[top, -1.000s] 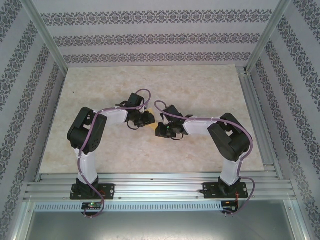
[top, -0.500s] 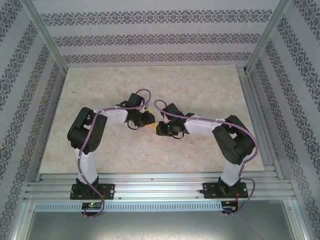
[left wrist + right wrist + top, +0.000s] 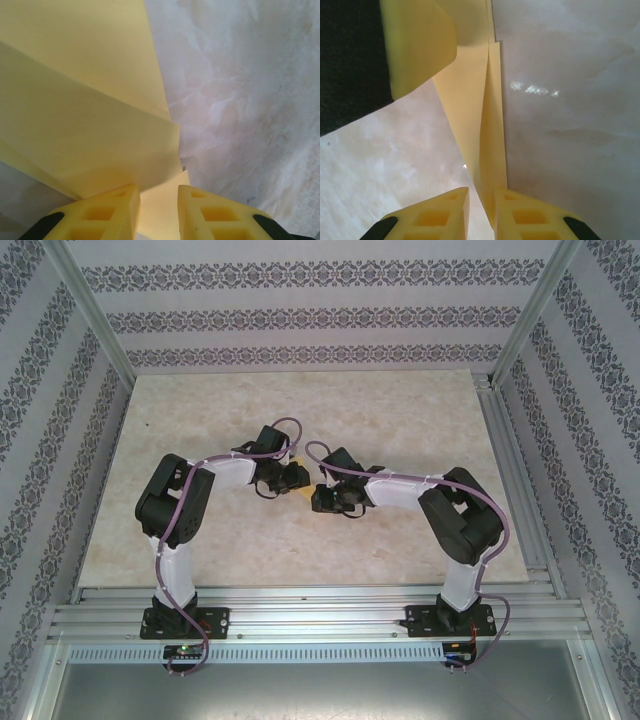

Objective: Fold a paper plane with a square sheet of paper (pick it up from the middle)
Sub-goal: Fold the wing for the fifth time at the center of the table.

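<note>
Paper plane (image 3: 482, 125), long folded edges apparently flat, bare table (image 3: 570, 125) alongside

Overhead camera sits high behind the arm bases (image 3: 185, 620), looking down across the whole counter (image 3: 400, 410). Each wrist camera hugs the surface, peering forward past its own hand: left hand (image 3: 158, 190), right hand (image 3: 481, 192). All share the yellow paper (image 3: 485, 125) ahead of both hands.
</note>
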Controlling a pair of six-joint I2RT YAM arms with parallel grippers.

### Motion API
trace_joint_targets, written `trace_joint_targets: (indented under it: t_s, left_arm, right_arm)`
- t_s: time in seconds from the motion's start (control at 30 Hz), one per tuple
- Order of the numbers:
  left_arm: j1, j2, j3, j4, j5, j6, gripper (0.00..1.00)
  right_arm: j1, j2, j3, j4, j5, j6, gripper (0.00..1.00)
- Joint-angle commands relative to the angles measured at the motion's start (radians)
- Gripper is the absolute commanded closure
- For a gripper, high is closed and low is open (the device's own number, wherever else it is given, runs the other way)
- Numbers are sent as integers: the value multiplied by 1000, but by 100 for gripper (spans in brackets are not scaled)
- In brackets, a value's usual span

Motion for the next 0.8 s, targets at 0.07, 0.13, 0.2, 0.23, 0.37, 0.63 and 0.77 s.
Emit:
trace_joint_targets:
  t_s: [0.07, 0.13, 0.2, 0.23, 0.37, 0.63, 0.77]
  left_arm:
    - [-7, 35, 5, -46, -48, 14, 71]
    - [-6, 34, 6, -46, -47, 14, 71]
    - [-6, 34, 7, -48, -46, 15, 71]
    - [-6, 33, 8, -49, -47, 17, 71]
    - [-6, 33, 10, -49, -47, 18, 71]
    - [-6, 28, 29, -62, -47, 30, 70]
    - [-8, 2, 25, -33, -13, 35, 70]
  right_arm:
    - [6, 18, 27, -9, 0, -29, 82]
    - [5, 20, 26, -12, 4, -30, 83]
    - [4, 23, 23, -11, 7, -31, 85]
    - [3, 25, 20, -10, 9, -30, 86]
    - [-11, 32, -3, 14, 3, -18, 93]
    - [-50, 22, -69, 128, -95, 31, 100]
    - [-79, 7, -107, 218, -170, 78, 100]
